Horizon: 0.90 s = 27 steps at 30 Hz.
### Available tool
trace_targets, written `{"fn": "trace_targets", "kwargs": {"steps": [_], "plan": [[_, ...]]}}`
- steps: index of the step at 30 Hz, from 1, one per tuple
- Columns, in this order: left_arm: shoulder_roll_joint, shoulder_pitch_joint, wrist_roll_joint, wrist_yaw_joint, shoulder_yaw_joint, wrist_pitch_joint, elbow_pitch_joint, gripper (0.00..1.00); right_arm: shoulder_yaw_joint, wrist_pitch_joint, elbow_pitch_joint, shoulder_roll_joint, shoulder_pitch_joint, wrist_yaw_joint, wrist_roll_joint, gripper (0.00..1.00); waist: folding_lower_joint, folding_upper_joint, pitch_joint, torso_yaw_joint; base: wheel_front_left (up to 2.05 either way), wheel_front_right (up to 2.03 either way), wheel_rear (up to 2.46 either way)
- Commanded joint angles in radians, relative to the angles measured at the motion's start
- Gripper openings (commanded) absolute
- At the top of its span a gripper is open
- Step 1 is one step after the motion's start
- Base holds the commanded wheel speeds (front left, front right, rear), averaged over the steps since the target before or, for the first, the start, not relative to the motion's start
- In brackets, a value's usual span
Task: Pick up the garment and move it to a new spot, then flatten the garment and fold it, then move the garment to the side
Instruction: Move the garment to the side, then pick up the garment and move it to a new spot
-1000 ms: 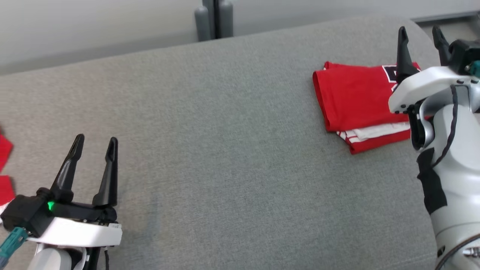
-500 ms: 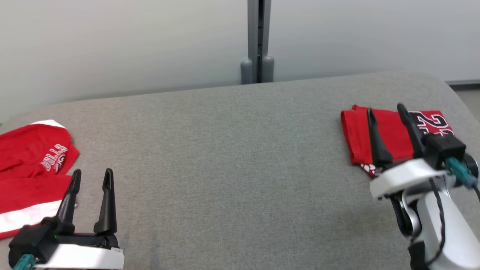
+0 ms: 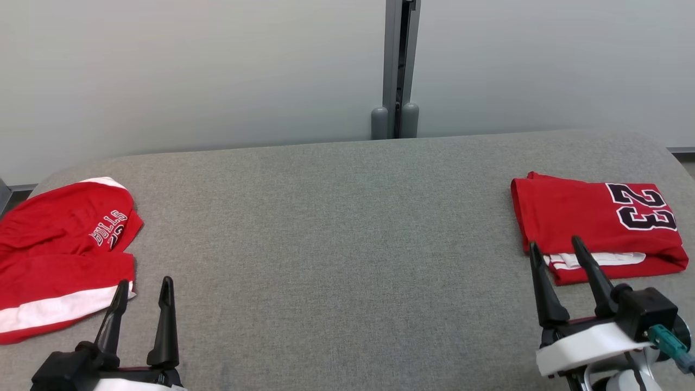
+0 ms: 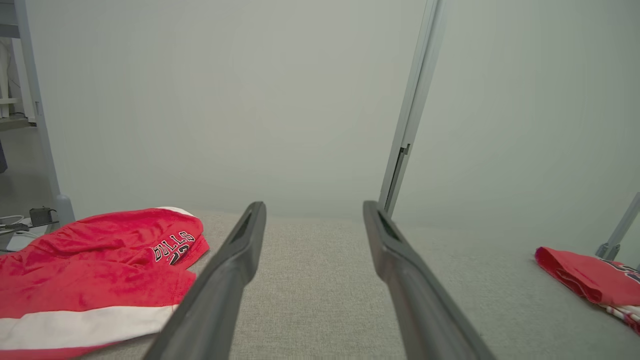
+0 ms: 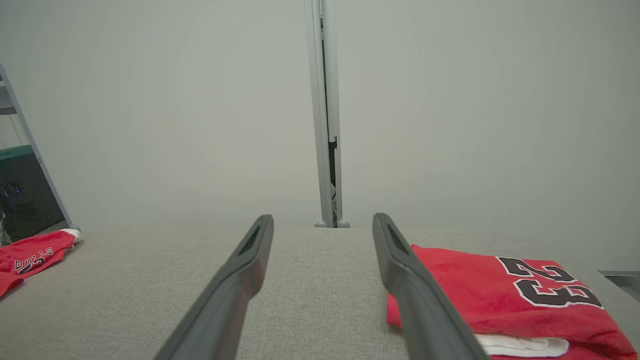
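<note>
Grey fabric surface (image 3: 336, 228) runs before a pale wall; the folded red garment (image 3: 575, 217) lies flat at its right end, long axis left to right, number 23 toward the right edge, white hems facing the robot; right claw (image 3: 555, 244) hovers spread and empty just before it; left claw (image 3: 145, 283), likewise spread and empty, sits beside a crumpled red garment (image 3: 59, 255).

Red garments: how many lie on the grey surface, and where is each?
2. A folded jersey numbered 23 lies at the right of the grey surface; a rumpled garment with a white stripe at the left. Others may lie off-frame.
</note>
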Motion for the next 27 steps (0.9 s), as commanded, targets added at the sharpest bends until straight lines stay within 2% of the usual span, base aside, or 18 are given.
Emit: {"fn": "trace_targets", "kwargs": {"steps": [1, 27], "plan": [[0.0, 0.007, 0.011, 0.0, -0.001, 0.001, 0.004, 1.0, -0.008, -0.006, -0.008, -0.001, 0.02, 0.0, 0.0, 1.0, 0.0, -0.0001, -0.001, 0.001, 0.0, 0.0, 0.0], [-0.003, -0.009, 0.028, -0.002, -0.034, 0.001, 0.01, 1.0, -0.002, -0.008, 0.025, 0.024, 0.036, 0.0, -0.007, 1.0, 0.0, -0.0001, 0.004, 0.003, 0.0, 0.0, 0.0]]}}
